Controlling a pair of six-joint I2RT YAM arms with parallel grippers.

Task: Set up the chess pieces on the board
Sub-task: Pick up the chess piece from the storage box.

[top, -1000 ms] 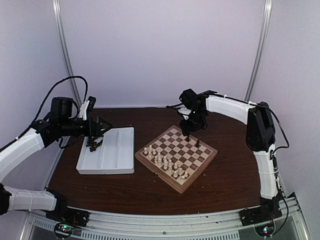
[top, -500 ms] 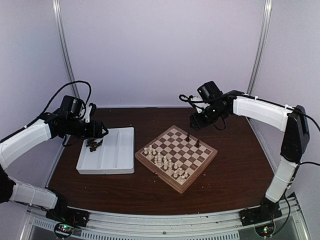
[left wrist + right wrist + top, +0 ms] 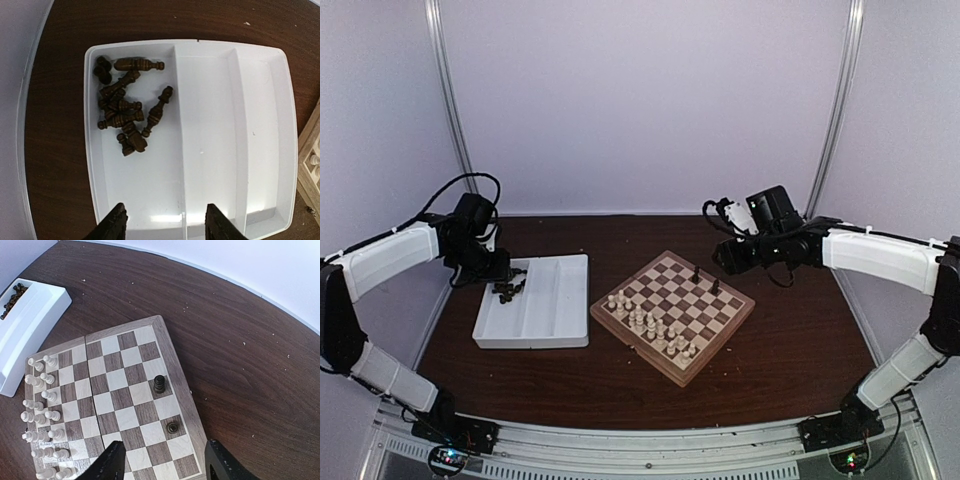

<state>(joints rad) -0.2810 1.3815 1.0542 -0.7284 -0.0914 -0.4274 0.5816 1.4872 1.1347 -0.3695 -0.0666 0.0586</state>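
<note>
The wooden board lies mid-table; it also shows in the right wrist view. Two dark chess pieces stand on its far right edge squares, seen in the right wrist view as a taller piece and a shorter one. Several more dark pieces lie heaped in the left compartment of the white tray. My left gripper is open and empty above the tray's far end. My right gripper is open and empty, raised above the board's right edge.
Cream-white pieces stand in rows along the board's near-left side, also in the right wrist view. The tray sits left of the board. The dark wooden table ends at a straight edge on the left.
My right arm has lifted and swung back to the right. My left arm has pulled back left over the tray's far-left end.
</note>
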